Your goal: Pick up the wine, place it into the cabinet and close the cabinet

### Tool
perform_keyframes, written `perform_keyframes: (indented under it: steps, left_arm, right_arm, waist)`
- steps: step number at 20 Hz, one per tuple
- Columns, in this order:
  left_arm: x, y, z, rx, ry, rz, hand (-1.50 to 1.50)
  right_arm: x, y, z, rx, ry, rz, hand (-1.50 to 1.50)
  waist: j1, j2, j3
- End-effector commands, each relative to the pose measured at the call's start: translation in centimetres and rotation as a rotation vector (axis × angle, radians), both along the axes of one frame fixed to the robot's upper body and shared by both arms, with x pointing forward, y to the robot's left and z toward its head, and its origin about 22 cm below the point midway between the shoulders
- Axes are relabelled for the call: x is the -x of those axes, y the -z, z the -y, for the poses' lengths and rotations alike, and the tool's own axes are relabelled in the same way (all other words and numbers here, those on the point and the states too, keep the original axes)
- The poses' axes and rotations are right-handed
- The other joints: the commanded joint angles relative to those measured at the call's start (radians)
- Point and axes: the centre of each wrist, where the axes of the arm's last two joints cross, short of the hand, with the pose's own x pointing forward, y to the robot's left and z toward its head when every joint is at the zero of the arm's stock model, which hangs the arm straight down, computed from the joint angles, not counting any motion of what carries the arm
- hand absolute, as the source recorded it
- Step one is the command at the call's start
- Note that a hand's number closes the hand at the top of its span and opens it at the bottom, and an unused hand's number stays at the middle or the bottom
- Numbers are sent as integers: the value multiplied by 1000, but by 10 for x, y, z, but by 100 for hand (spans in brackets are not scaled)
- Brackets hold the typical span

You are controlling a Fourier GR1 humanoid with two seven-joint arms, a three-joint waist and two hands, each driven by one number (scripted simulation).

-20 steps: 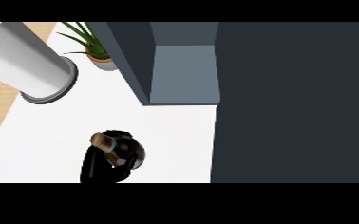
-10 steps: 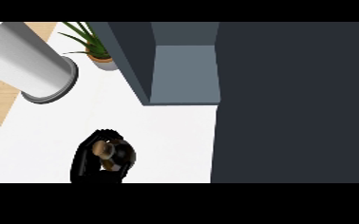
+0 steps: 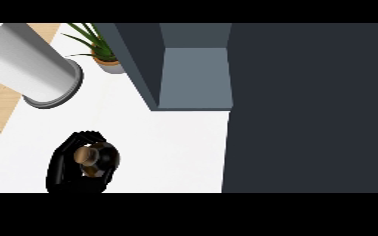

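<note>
We see our left hand [image 3: 68, 167] near the desk's [image 3: 170, 145] front left corner, its black fingers curled round the wine [image 3: 87, 156], whose brown top shows between them. The open cabinet [image 3: 193, 77] stands at the desk's far edge, its dark door [image 3: 303, 110] along the right edge. A potted plant [image 3: 100, 47] and a grey cylinder [image 3: 37, 75] sit at the far left corner.

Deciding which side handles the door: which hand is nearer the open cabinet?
Left. The left hand is curled around the wine bottle on the counter, below and left of the cabinet. The right hand is not in view.
</note>
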Motion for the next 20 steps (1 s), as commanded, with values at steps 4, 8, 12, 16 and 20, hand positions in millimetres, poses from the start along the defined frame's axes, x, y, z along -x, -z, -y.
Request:
perform_keyframes:
  steps: [4,8,12,16,20]
  left_arm:
    - [11,-40,-8,69,44,83,150]
    - [3,-58,20,95,96,84,150]
    - [-7,-99,52,100,139,77,150]
    - [-10,-130,75,67,132,82,150]
    - [6,-150,80,59,215,18,150]
  right_arm:
    - [33,-22,-8,-46,-56,44,-150]
    - [22,-26,8,-44,-48,45,-150]
    - [18,-18,5,-44,-32,32,-150]
    - [34,-9,3,-41,-47,28,-150]
    - [28,-5,0,-45,-36,24,-150]
  waist:
    - [6,-3,0]
    - [1,0,0]
    - [0,0,1]
    - [-7,-1,1]
    - [1,0,0]
